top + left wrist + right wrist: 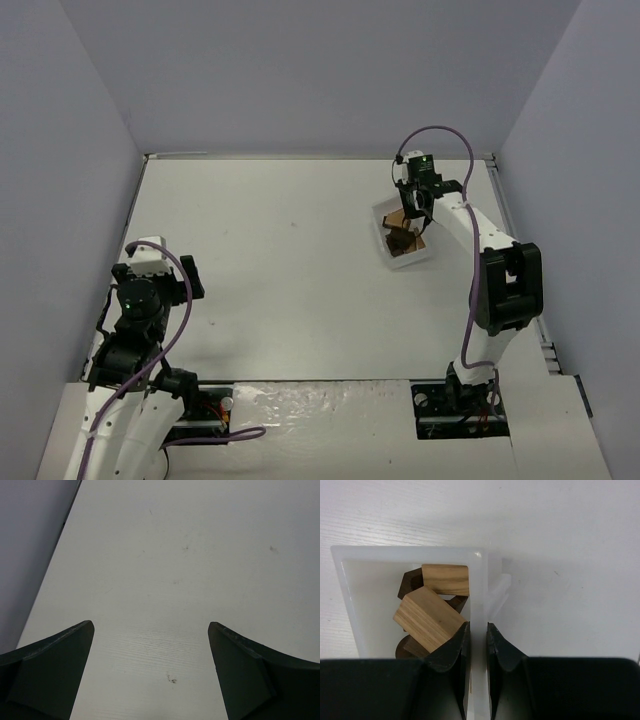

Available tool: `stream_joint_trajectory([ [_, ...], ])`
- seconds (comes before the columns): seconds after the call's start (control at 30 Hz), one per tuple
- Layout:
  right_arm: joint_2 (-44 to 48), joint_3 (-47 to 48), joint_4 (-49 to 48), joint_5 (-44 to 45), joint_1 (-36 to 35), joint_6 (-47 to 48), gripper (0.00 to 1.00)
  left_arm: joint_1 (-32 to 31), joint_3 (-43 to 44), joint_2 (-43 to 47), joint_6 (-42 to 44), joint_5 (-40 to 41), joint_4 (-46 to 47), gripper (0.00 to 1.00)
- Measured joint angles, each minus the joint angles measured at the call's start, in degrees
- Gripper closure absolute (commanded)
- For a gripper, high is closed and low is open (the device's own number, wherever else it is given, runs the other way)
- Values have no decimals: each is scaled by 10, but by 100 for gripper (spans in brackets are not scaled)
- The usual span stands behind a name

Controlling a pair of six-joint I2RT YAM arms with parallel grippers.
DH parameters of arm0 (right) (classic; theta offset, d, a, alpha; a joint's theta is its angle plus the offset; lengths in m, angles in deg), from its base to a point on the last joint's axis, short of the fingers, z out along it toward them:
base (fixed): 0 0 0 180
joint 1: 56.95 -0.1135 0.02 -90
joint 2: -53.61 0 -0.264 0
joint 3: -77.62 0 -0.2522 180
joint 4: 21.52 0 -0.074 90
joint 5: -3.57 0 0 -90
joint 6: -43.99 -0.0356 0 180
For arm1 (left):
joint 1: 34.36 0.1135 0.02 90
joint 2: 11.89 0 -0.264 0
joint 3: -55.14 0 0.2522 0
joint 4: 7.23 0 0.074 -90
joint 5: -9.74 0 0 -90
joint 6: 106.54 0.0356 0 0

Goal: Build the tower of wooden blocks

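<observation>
Loose wooden blocks point(432, 617), light tan and dark brown, lie jumbled inside a white rectangular tray point(479, 575); no stacked tower shows. My right gripper point(478, 632) is shut on the tray's right wall, one finger inside and one outside. In the top view the tray point(420, 251) is at the far right with blocks point(402, 238) in it, and the right gripper point(410, 205) is at its far end. My left gripper point(150, 630) is open and empty above bare table, near the left side point(150, 262).
Grey walls enclose the white table point(280, 260) on the left, back and right. The right arm's purple cable point(440, 135) loops above the tray. The left wall point(25, 535) runs close beside the left gripper.
</observation>
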Motion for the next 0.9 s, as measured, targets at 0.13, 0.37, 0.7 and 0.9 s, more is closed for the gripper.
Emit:
stream_joint_trajectory([
  [0.13,9,0,-1,43,-14,6,100,-1,0,-1,0,3,0,3],
  [0.37,0,22,9,95,-4,23,100,-5,0,-5,0,6,0,3],
  [0.7,-76,85,-5,184,6,74,100,-17,0,-24,0,8,-1,3],
  [0.9,-101,109,-15,250,4,109,100,-18,0,-29,-1,15,-4,3],
])
